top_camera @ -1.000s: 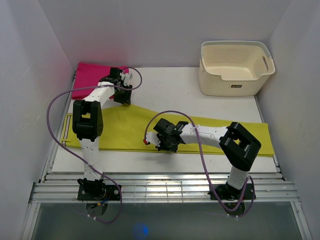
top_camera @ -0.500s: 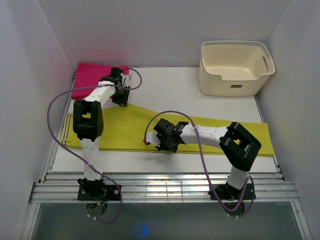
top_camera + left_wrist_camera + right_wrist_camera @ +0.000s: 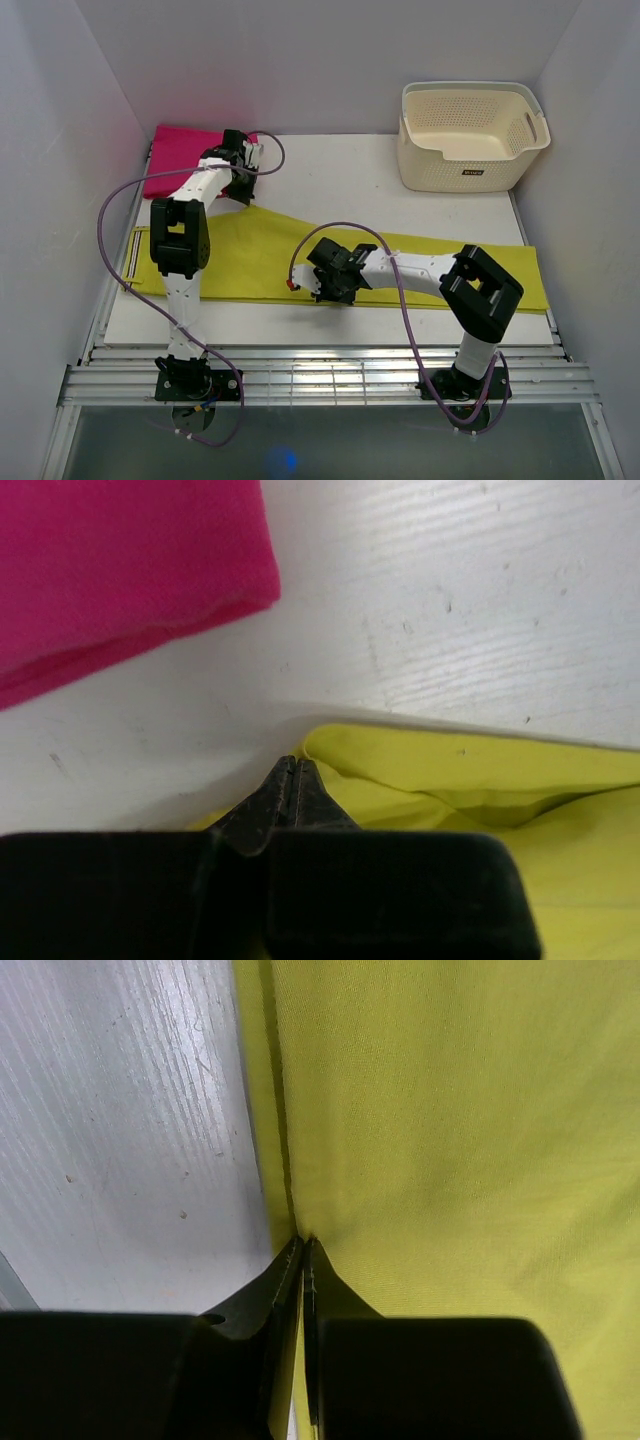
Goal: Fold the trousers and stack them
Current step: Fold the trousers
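Trousers [image 3: 250, 265] lie full-length on desk [image 3: 340, 170]; your left pincer [image 3: 292, 765] and right pincer [image 3: 302, 1245] each pinch an edge; no fold yet.

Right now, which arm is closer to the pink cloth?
Left. The left tool is shut at the far edge of the trousers, just beside the pink cloth but not touching it. The right tool is farther off, at the trousers' near edge.

Left claw [image 3: 292, 770] pinched shut on trousers [image 3: 480, 780] edge, fabric puckered. Pink cloth [image 3: 120, 560] upper left, apart; white surface [image 3: 450, 600] between.
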`<action>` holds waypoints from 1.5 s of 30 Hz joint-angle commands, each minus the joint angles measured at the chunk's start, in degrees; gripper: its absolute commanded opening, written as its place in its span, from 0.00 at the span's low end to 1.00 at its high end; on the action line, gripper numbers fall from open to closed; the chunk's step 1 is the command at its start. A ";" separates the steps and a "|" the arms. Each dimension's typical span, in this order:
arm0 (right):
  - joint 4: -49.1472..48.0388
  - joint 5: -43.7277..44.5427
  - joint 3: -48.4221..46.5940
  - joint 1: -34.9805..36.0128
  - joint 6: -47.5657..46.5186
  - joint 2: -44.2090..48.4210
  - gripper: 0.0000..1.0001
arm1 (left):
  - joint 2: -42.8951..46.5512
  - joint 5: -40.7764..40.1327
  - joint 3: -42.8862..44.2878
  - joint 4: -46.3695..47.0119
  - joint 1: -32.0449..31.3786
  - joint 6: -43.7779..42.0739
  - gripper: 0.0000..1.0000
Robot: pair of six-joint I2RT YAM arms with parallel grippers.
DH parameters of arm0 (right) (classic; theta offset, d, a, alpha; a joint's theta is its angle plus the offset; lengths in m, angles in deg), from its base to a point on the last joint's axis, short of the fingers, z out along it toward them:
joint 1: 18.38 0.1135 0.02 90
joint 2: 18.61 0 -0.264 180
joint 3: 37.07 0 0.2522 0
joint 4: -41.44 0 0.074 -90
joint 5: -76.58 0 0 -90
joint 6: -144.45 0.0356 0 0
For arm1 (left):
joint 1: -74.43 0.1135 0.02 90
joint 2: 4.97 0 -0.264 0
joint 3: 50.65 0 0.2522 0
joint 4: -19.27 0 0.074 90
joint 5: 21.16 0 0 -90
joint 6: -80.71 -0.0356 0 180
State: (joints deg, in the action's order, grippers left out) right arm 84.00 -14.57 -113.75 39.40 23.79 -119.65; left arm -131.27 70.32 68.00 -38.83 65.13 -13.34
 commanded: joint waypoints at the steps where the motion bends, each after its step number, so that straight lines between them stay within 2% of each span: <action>1: 1.61 0.00 2.18 0.32 -0.63 0.31 0.08 | 0.09 -2.79 5.68 3.20 -0.10 -1.39 0.00; 5: 1.62 0.09 3.23 0.40 -0.72 0.75 0.08 | -0.26 -3.06 8.32 3.38 0.07 -1.83 0.00; 7: 1.44 0.09 3.41 0.49 -0.72 0.58 0.08 | -0.09 0.96 8.85 1.55 -0.02 -2.10 0.01; 10: 1.09 0.09 3.41 0.49 -0.55 0.14 0.08 | 0.44 2.48 7.54 -1.71 -0.28 -0.69 0.48; 11: 1.00 0.01 3.33 0.58 -0.46 0.05 0.08 | 1.31 2.74 6.31 -1.89 -0.28 -0.52 0.53; 14: 0.91 0.00 2.71 0.67 -0.37 -0.57 0.08 | 2.98 2.30 0.08 0.03 -0.54 -0.43 0.59; 18: 1.09 0.09 2.10 0.67 -0.55 -1.27 0.08 | 3.52 1.87 -4.06 1.01 -1.42 0.01 0.60; 20: 0.91 0.18 2.18 0.76 -0.63 -1.45 0.08 | 3.34 1.43 -5.56 1.09 -1.95 0.10 0.60; 23: 0.82 0.18 2.36 0.76 -0.63 -1.53 0.08 | 3.34 1.16 -6.96 1.09 -2.13 0.36 0.53; 27: 0.82 -0.08 2.71 0.76 -0.63 -1.71 0.08 | 3.08 -0.59 -7.15 2.93 -2.13 0.71 0.14; 28: 0.82 -0.08 2.80 0.84 -0.63 -1.71 0.08 | 2.99 -0.68 -6.80 3.20 -2.13 0.71 0.00; 40: 1.79 -1.49 5.26 1.46 -1.69 0.22 0.08 | -2.98 -7.89 9.28 6.19 0.16 -2.27 0.00; 45: 2.14 -2.46 5.96 2.60 -1.78 1.10 0.08 | -3.95 -8.42 9.82 7.68 1.65 -2.62 0.00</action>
State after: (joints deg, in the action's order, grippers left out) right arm 78.84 -13.65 -110.99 40.27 21.26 -118.32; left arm -135.82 68.37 74.60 -37.80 63.66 -14.11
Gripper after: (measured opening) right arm 0.080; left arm 0.026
